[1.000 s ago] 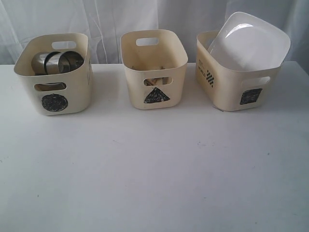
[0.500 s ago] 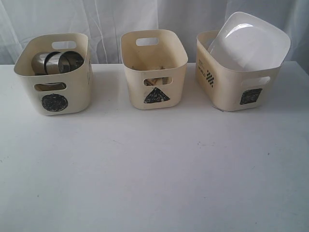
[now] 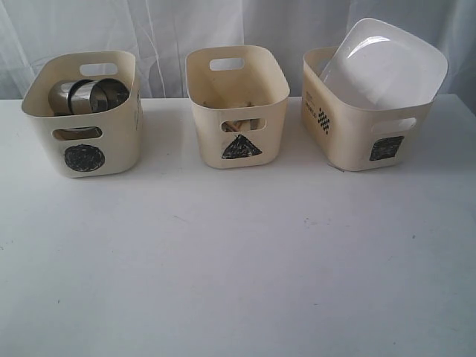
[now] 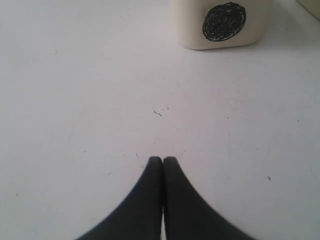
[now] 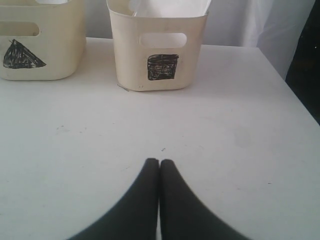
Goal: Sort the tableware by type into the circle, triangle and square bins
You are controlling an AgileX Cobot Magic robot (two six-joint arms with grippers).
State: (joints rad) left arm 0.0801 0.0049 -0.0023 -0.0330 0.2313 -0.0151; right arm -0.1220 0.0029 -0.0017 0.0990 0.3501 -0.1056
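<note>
Jaws of left gripper (image 4: 163,160): were closed, empty; circle bin (image 4: 191,30) stood ahead.
Jaws of right gripper (image 5: 159,162): were closed, empty; square bin (image 5: 129,65) ahead.

A matte white table (image 3: 238,268) fills the scene. Ahead of the left gripper's (image 4: 162,159) jaws its top carries a few small dark scuff marks (image 4: 159,112). Far beyond the right gripper's (image 5: 159,161) jaws the tabletop ends at its back edge, where a white curtain (image 5: 245,20) hangs in soft folds, evenly lit. Past the table's side edge lies a dark strip (image 5: 306,65).
</note>
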